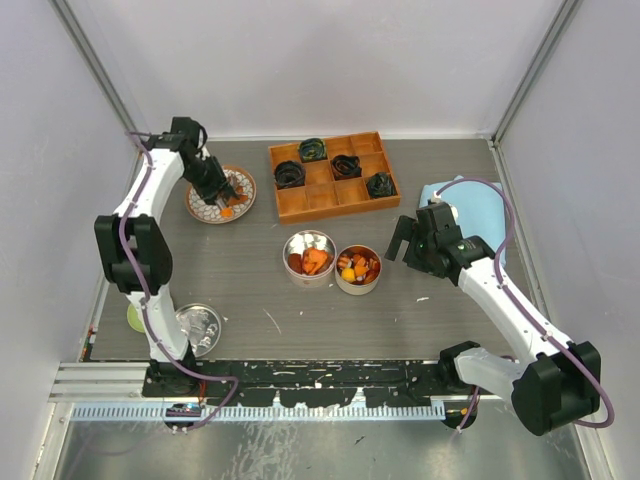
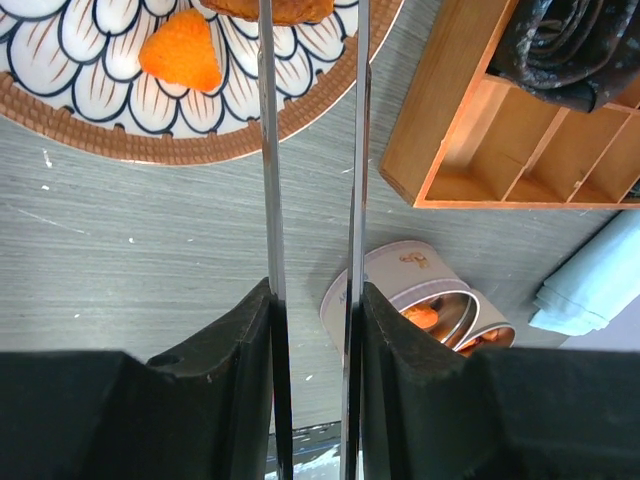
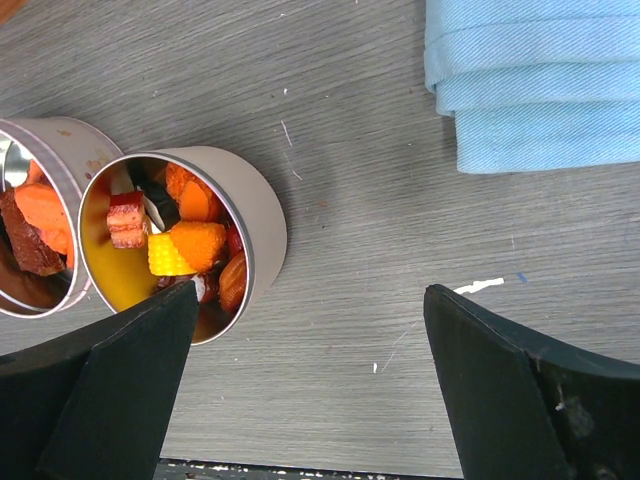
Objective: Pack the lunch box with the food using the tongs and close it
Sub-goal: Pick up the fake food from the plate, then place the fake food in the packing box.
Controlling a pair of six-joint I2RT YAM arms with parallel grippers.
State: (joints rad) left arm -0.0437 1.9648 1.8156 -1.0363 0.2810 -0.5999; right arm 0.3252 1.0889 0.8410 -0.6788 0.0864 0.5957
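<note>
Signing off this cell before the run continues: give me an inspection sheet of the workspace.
Surface: grey table, lightly scuffed.
Job's things: tongs over the plate, orange food on it; left tin and right tin hold food; silver lid by left base.
Clutter: wooden tray with dark coils; folded blue cloth.
Grippers: left tool shut on tongs; right tool open near right tin.
Cables: left cable, right cable, purple, along the arms; no snag seen.
Surroundings: white walls, metal rail at near edge.
</note>
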